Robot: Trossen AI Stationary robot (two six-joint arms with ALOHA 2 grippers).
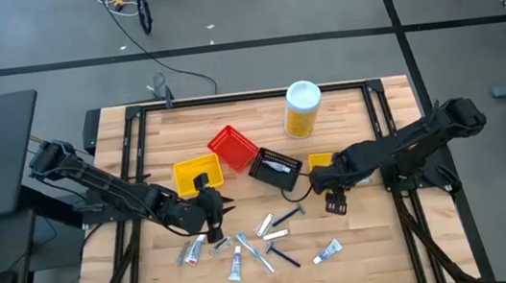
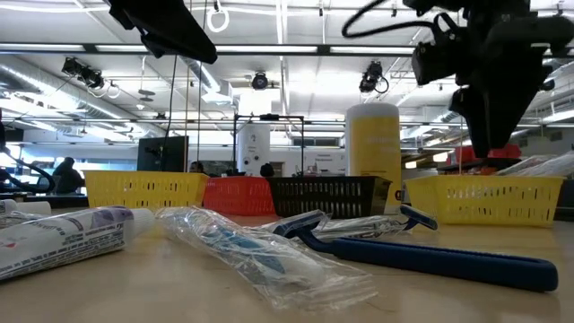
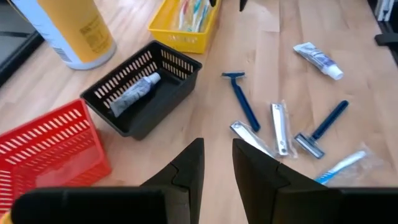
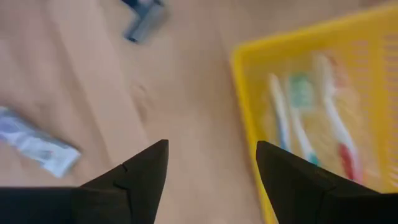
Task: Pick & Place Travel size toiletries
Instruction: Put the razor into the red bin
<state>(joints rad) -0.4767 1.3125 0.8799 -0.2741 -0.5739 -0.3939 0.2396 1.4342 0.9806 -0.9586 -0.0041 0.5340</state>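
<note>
Overhead, both jaws gape empty; blue razor (image 3: 241,99) lies lengthwise, head toward yellow bin (image 3: 184,28).

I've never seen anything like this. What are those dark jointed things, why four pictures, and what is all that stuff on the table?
They are two robot arms, each ending in a two-finger gripper. One camera looks down from above, one sits at table height, and one rides on each wrist. The left gripper hangs narrowly open, holding nothing, near a yellow bin. The right gripper is open and empty beside another yellow bin that holds toothbrushes. Loose on the wooden table lie small tubes and blue razors. A black bin holds one tube; a red bin and a big yellow bottle stand behind.
</note>
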